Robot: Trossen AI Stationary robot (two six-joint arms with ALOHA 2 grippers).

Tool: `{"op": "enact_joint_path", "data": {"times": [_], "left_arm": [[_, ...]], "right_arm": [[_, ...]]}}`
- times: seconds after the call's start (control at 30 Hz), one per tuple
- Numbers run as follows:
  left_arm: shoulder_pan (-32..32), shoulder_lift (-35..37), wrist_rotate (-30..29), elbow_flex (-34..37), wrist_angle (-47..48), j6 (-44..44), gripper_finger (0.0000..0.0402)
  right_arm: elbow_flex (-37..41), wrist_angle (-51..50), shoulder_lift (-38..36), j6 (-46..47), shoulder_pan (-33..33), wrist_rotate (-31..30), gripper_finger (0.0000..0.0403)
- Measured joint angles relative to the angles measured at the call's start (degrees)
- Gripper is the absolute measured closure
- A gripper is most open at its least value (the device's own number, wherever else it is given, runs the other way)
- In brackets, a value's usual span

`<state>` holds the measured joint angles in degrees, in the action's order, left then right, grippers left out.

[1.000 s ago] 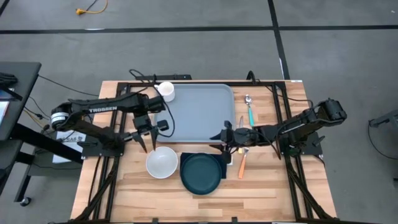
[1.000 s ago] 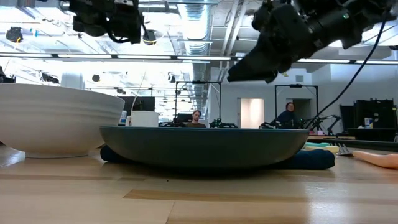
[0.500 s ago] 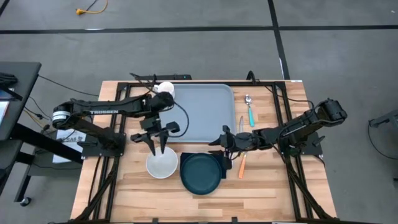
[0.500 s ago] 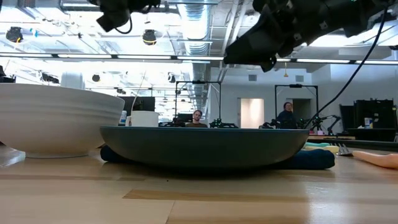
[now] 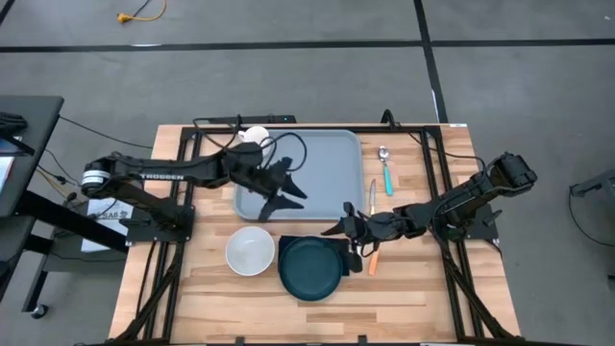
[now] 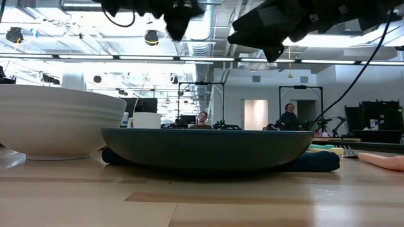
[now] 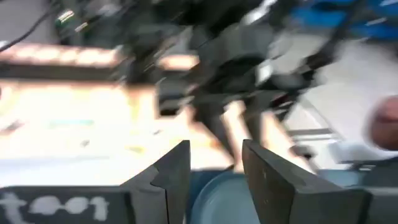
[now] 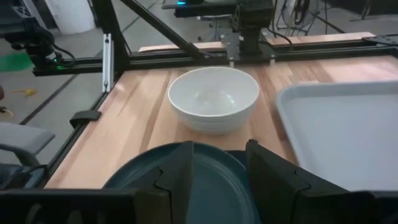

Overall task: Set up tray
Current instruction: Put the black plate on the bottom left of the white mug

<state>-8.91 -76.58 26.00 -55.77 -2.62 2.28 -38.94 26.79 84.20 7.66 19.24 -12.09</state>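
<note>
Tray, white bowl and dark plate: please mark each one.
Tray [image 5: 332, 159]: high view, bare floor near its right side.
White bowl [image 8: 213, 99]: right wrist view, inside of the bowl.
Dark plate [image 5: 309, 266]: high view, middle of the plate.

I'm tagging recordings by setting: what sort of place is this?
Probably a robotics lab or workshop: a wooden table on a black frame over bare concrete floor, an open hall with exposed ceiling lights, and more framed rigs with people behind.
</note>
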Motion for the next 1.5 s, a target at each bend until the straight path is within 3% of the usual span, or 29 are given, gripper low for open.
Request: {"op": "enact_joint_path", "data": {"times": [0.17,0.3,0.43,0.63,0.8,0.97,1.2,1.37,1.5], "left_arm": [[3.6,0.5,-16.2,1.7,7.7,0.1,0.0269],[9.3,4.8,-27.0,7.7,3.3,1.1,0.0269],[14.6,15.7,-31.0,17.4,-6.6,2.2,0.0269],[16.1,33.8,-31.1,31.1,-15.4,3.8,0.0269],[16.0,42.2,-31.2,36.3,-15.9,0.1,0.0269],[16.0,43.6,-28.6,39.4,-15.9,-2.6,0.0269],[16.0,41.8,-26.3,45.3,-20.2,-4.1,0.0269],[16.0,41.3,-26.0,47.6,-27.4,-4.5,0.0269],[16.1,41.6,-21.3,47.5,-27.5,-5.6,0.0269]], "right_arm": [[0.0,-0.4,0.2,1.2,0.1,0.0,0.0267],[0.0,-4.1,0.2,2.9,0.3,0.2,0.0267],[0.0,-8.5,0.2,5.9,0.2,0.2,0.0267],[-1.0,-9.6,0.2,7.4,-1.0,0.2,0.0267],[-6.2,-20.3,0.1,9.1,-2.2,1.5,0.0267],[-10.6,-32.4,0.7,16.0,-4.2,2.9,0.0267],[-12.1,-37.7,0.7,24.2,-7.2,16.6,0.0267],[-12.1,-39.2,1.5,26.4,-9.0,16.8,0.0267],[-12.1,-37.6,1.4,25.0,-9.2,12.7,0.0267]]}}
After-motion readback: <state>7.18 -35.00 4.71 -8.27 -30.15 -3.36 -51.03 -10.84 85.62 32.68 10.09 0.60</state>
